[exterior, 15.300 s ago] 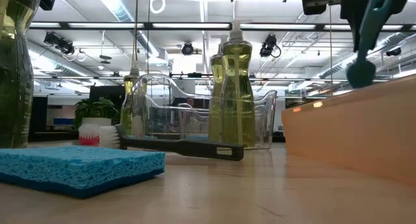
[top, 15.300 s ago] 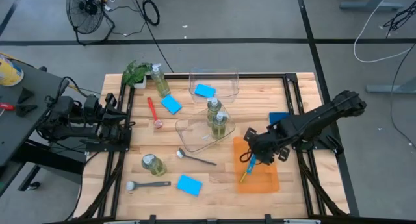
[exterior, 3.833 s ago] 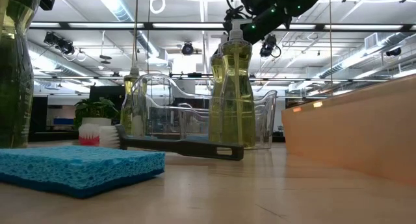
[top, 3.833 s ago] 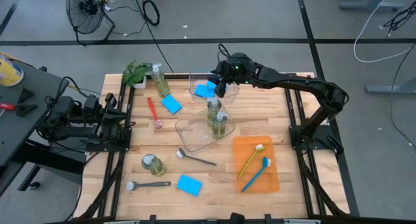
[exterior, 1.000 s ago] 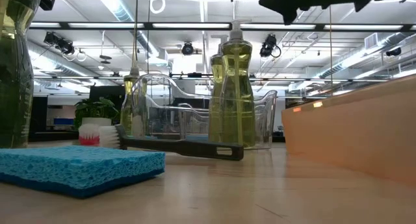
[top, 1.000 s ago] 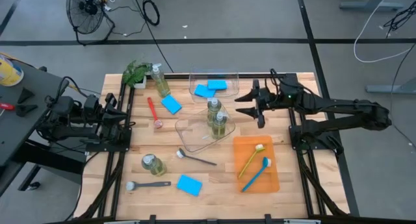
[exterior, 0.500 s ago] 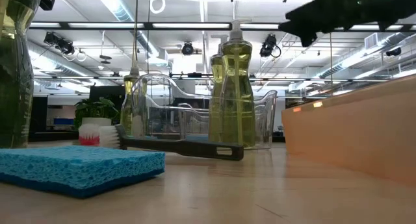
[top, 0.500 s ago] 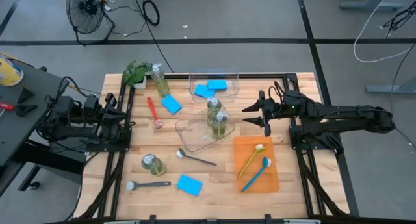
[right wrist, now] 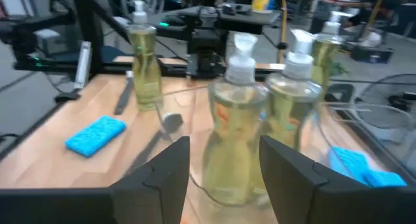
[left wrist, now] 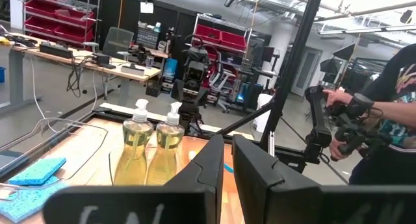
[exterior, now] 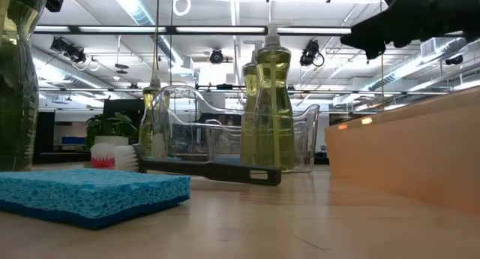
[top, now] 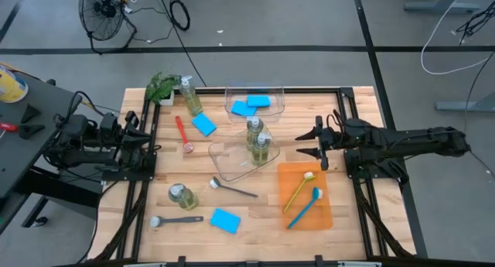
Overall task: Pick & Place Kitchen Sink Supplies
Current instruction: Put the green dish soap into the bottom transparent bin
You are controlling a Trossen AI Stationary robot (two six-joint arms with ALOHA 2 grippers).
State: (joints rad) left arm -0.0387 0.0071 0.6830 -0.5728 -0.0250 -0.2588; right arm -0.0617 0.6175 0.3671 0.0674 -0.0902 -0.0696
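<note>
Right gripper, fingers spread and empty, hangs above the table at about 3 o'clock from the table centre, pointing toward 9 o'clock, just beyond the far edge of the flat orange tray. Left gripper, fingers nearly together and holding nothing, waits at the 9 o'clock edge of the table.

Nearest items: a blue sponge at 6 o'clock, with a dark grey brush lying at its 9 o'clock side. Beyond them stands 1 pump bottle at 7 o'clock, and a second dark brush lies near the centre. On the orange tray, at 4 o'clock, lie 2 brushes side by side: a yellow-green brush and a blue brush.

Centre: a clear bin holds 2 pump bottles, upright and touching or nearly so; the right wrist view shows them directly ahead of the spread fingers.

Farther: a red brush and a second blue sponge lie at 10 o'clock. A far clear bin at 12 o'clock contains 2 blue sponges. At 11 o'clock stands 1 more pump bottle, just beside a leafy plant.
</note>
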